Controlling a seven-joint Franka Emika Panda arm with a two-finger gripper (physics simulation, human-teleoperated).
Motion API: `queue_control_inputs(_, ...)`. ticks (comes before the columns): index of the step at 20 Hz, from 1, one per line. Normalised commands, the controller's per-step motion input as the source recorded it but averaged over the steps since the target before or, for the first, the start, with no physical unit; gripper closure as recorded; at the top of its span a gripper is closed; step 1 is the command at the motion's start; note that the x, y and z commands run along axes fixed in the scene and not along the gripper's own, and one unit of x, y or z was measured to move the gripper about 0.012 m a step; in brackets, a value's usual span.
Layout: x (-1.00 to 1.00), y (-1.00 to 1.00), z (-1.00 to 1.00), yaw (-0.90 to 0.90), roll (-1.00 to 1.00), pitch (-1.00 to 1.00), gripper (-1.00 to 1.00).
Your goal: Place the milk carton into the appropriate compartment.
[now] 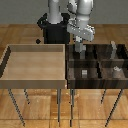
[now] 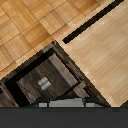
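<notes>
Big light wooden tray sits nearest, at 9 o'clock of the dark wood divided tray. Franka arm's fingers hang over the dark tray's rear-left compartment; can't tell if they're open or closed. Small pale grey-white milk carton stands right by them, rear-left compartment.

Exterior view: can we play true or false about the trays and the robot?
1. The light tray sits on the exterior view's left. True.
2. The gripper hangs over the light tray. False: it is over the dark tray.
3. The dark tray is split into compartments, and a small grey block sits in one. True.
4. Both trays lie flat on the floor. False: they stand raised on thin legs.
</notes>
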Motion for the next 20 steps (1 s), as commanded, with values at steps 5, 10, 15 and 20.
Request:
queue_control_inputs(5, -0.24, 0.40, 0.00, 0.00, 0.00, 0.00, 1.00)
queue_control_inputs(10, -1.00, 0.00, 0.00, 0.00, 0.00, 0.00, 1.00)
queue_control_inputs(15, -1.00, 0.00, -0.07, 0.00, 0.00, 0.00, 1.00)
queue_control_inputs(20, 0.00, 0.00, -0.80, 0.00, 0.00, 0.00, 1.00)
